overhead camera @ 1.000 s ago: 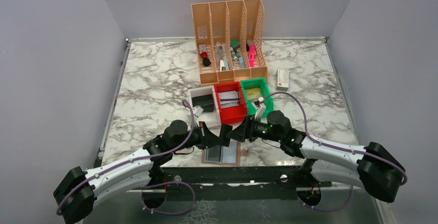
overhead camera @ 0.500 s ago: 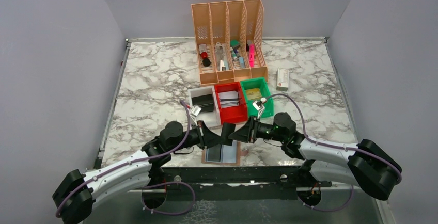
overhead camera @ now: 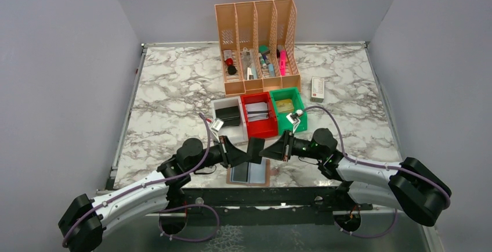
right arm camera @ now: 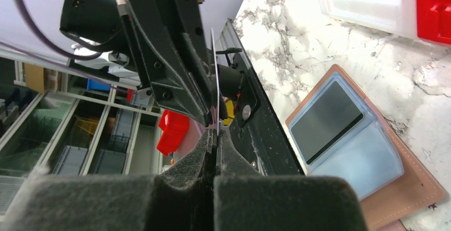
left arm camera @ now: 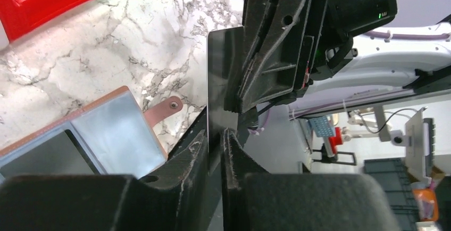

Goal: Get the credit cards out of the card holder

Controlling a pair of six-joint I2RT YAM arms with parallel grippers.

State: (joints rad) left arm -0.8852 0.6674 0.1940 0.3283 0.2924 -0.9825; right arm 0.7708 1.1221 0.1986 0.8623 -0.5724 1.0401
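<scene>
Right gripper [right arm camera: 215, 131] is clamping the card [left arm camera: 219, 71]; left gripper [left arm camera: 215, 136] hold unclear. Both tugging is risking a bent or dropped card.

Table [overhead camera: 174, 89]: you see a smooth marble-look top.
Card holder [right arm camera: 420, 186]: tan leather-look rim, glossy clear plastic pockets.
Card [left arm camera: 219, 66]: thin, dark, glossy plastic.
Your left gripper [left arm camera: 217, 133]: matt black plastic, scuffed.

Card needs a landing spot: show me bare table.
Bare: marble left of white bin and rack; right of green bin, nearer than small box. Crowded near edge: left gripper and right gripper pinching card near holder.
</scene>
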